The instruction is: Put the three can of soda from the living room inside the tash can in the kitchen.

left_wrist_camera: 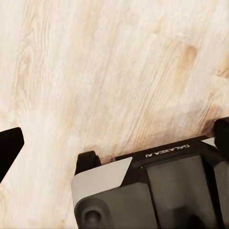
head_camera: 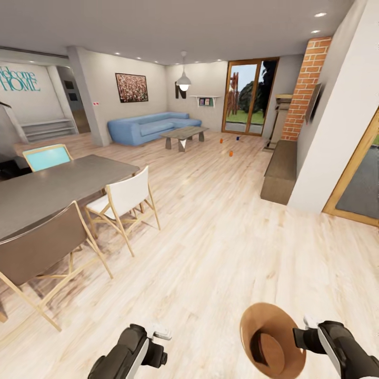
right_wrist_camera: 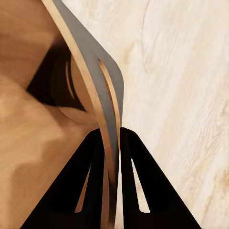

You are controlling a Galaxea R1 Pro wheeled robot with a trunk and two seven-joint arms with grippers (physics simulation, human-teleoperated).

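We are looking across a light wood plank floor point(head_camera: 221, 231) toward a blue corner sofa point(head_camera: 150, 126) and a low coffee table point(head_camera: 184, 136). A grey dining table point(head_camera: 50, 187) is standing at our left with a white chair point(head_camera: 123, 202), a brown chair point(head_camera: 45, 252) and a turquoise chair point(head_camera: 47, 156). Daylight is coming through glass doors point(head_camera: 250, 97) beside a red brick chimney point(head_camera: 306, 87), and a pendant lamp point(head_camera: 183, 81) is hanging from the ceiling.

A home's open living room; blue sofa point(head_camera: 150, 126), coffee table point(head_camera: 183, 135), brick chimney point(head_camera: 305, 87), dining table point(head_camera: 52, 187) with chairs point(head_camera: 123, 202).

Copper tash can point(head_camera: 271, 337) tilted, rim pinched; three cans point(head_camera: 230, 153) on living-rm floor.
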